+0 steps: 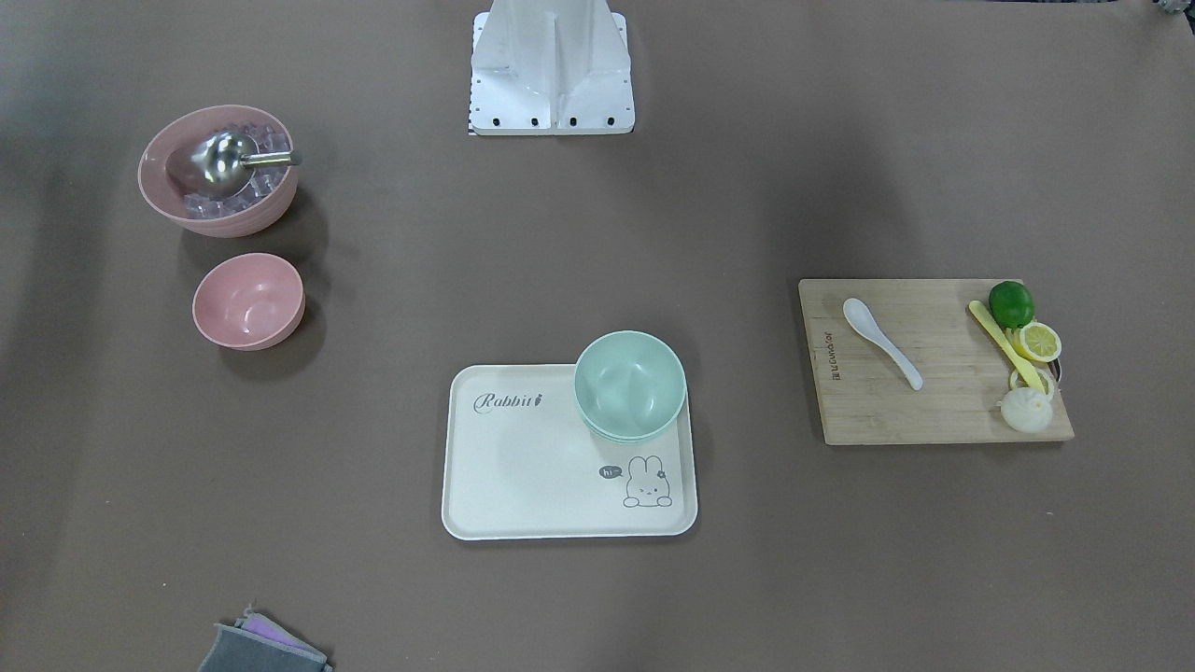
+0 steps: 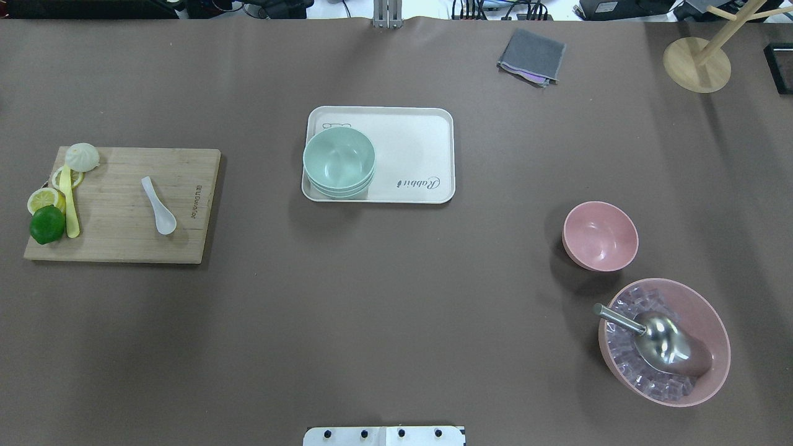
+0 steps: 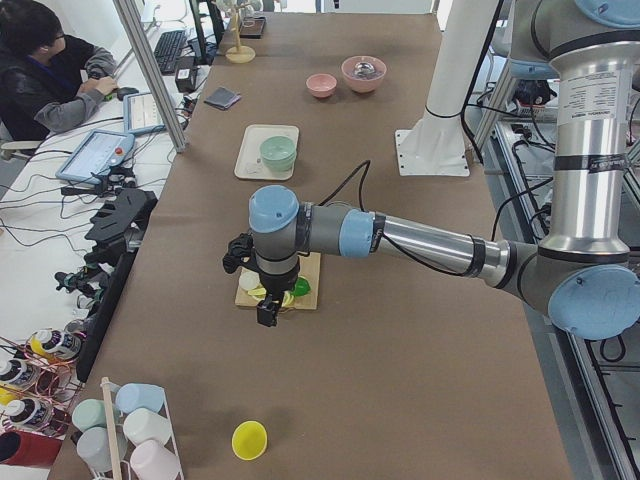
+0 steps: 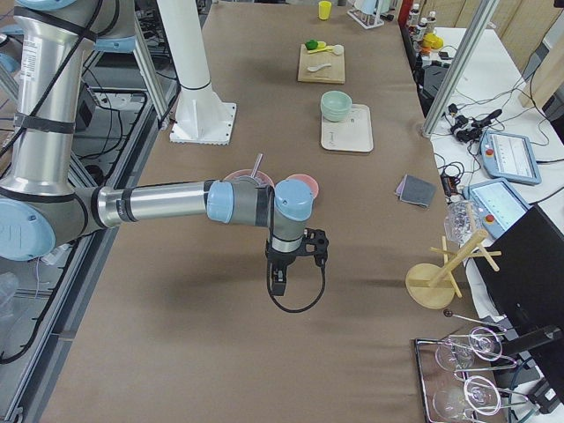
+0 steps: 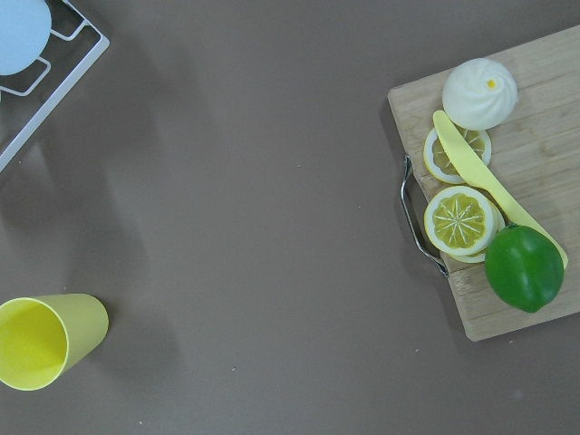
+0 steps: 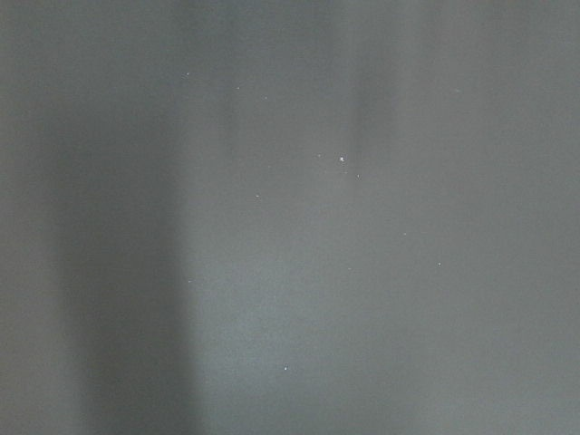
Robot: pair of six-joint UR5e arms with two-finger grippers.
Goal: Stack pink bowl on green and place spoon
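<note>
pink bowl (image 2: 600, 236) sitting upright on worktop (image 2: 396, 297) near ice bowl (image 2: 722, 337) | green bowl (image 2: 339, 162) resting on tray (image 2: 415, 148) corner | spoon (image 2: 159, 205) lying on cutting board (image 2: 118, 241) | left tool (image 3: 267, 314), right tool (image 4: 278, 284) hovering, width impossible to tell | advising: pinching pink rim, lifting level, lowering centred into green bowl

My overhead and front cameras look down on the tray (image 2: 415, 142) from opposite sides. Both side cameras sight along the worktop (image 3: 400, 350) toward it. The left wrist camera hangs high over the worktop beside the cutting board (image 5: 553, 136).
</note>
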